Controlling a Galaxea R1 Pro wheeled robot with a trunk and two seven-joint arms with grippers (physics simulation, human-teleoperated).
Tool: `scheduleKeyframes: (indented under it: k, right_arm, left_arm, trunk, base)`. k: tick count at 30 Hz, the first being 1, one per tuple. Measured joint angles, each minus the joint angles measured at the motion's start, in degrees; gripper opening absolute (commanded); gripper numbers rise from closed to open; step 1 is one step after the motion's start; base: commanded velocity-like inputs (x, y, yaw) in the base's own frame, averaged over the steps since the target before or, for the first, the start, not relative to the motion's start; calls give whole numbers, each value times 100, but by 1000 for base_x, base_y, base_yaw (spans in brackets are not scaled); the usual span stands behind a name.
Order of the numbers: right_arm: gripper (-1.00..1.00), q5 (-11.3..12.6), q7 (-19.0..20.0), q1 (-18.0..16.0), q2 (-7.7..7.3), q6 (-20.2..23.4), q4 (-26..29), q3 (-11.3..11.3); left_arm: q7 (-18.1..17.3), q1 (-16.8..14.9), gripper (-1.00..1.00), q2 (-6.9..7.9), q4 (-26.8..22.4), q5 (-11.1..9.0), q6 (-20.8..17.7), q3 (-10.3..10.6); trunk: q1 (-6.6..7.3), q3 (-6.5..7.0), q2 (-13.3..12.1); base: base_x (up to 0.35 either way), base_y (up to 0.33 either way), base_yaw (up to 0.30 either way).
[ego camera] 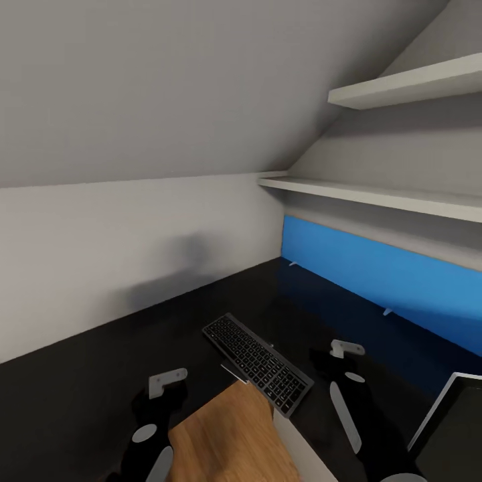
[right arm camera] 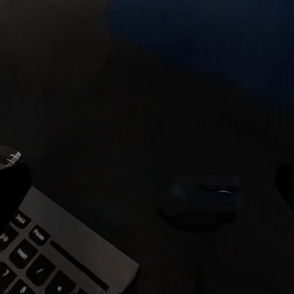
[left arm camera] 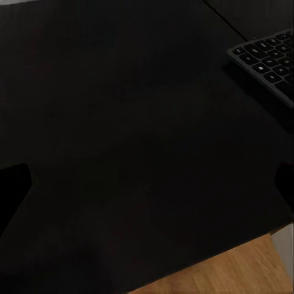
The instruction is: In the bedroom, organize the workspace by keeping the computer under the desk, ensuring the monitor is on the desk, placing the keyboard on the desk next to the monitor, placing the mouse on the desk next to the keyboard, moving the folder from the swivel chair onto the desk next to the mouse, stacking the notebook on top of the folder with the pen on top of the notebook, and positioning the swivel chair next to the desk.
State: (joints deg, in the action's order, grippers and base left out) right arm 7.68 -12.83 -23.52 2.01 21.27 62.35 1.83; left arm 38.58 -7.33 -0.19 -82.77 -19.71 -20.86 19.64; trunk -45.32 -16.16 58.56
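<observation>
Under the right gripper (ego camera: 338, 361), on the glossy black desk (ego camera: 80, 375), lies the small black rounded mouse (right arm camera: 202, 201), near the short end of the slim black-keyed keyboard in a dark grey frame (ego camera: 256, 362). Keyboard's long axis runs 10 to 4 o'clock in head view, one corner overhanging the desk's inner edge. Right arm looks the nearer one to the mouse. Left gripper (ego camera: 164, 391) hovers at the keyboard's 8 o'clock, over bare desk. Jaws: both look spread, nothing held. Black monitor's (ego camera: 452, 428) edge shows at 4 o'clock.
</observation>
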Motion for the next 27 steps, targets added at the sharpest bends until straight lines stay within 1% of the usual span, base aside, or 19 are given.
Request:
scheduleKeyframes:
  k: [5, 7, 8, 9, 10, 11, 12, 13, 14, 17, 21, 22, 23, 27]
  right_arm:
    - [100, -10, -8, -14, 1, -81, -296, -11]
    - [100, -14, -13, -79, 0, -202, -702, -10]
    - [100, -16, -16, -180, -5, -294, -943, -7]
    - [100, -15, -24, -420, -18, -457, -1332, 0]
    - [100, -14, -28, -522, -22, -516, -1480, 5]
    - [100, -10, -33, -717, -30, -630, -1771, 12]
    - [100, -2, -40, -1003, -56, -820, -2237, 20]
    - [100, 3, -46, -1186, -94, -966, -2550, 23]
    - [100, 11, -51, -1426, -164, -1183, -2973, 25]
    - [100, 4, -47, -1699, -255, -1409, -3431, 53]
    - [100, 18, -50, -1912, -357, -1556, -3779, 91]
    - [100, 24, -50, -1950, -392, -1650, -4035, 232]
    - [100, 24, -50, -1958, -410, -1720, -4174, 276]
    - [100, 24, -54, -1968, -461, -1877, -4429, 342]
  left_arm:
    - [2, 0, 100, 0, -80, -12, -3, -3]
    - [2, 0, 100, 0, -102, -14, -3, -2]
    - [2, 0, 100, 0, -109, -14, -6, -1]
    - [2, 0, 100, -4, -114, -15, -8, 3]
    - [2, 0, 100, -5, -115, -14, -9, 3]
    - [2, 0, 100, -6, -117, -15, -8, 4]
    - [2, 0, 100, -8, -117, -15, -8, 5]
    - [2, 0, 100, -8, -118, -15, -8, 5]
    - [2, 0, 100, -8, -118, -15, -8, 5]
    - [2, 0, 100, -8, -120, -15, -8, 5]
    - [2, 0, 100, -8, -119, -15, -7, 5]
    - [2, 0, 100, -8, -120, -15, -11, 5]
    - [2, 0, 100, -8, -120, -15, -10, 8]
    - [2, 0, 100, -8, -125, -18, -11, 13]
  trunk:
    - [0, 0, 0]
    - [0, 0, 0]
    - [0, 0, -1]
    - [0, 0, -1]
    - [0, 0, 0]
    - [0, 0, -1]
    - [0, 1, -1]
    - [0, 0, 0]
    - [0, 0, -1]
    - [0, 0, 0]
    - [0, 0, 0]
    - [0, -1, 0]
    - [0, -1, 0]
    - [0, 0, 0]
  base:
    - [0, 0, 0]
    - [0, 0, 0]
    - [0, 0, 0]
    - [0, 0, 0]
    - [0, 0, 0]
    - [0, 0, 0]
    - [0, 0, 0]
    - [0, 0, 0]
    - [0, 0, 0]
    - [0, 0, 0]
    - [0, 0, 0]
    - [0, 0, 0]
    - [0, 0, 0]
    - [0, 0, 0]
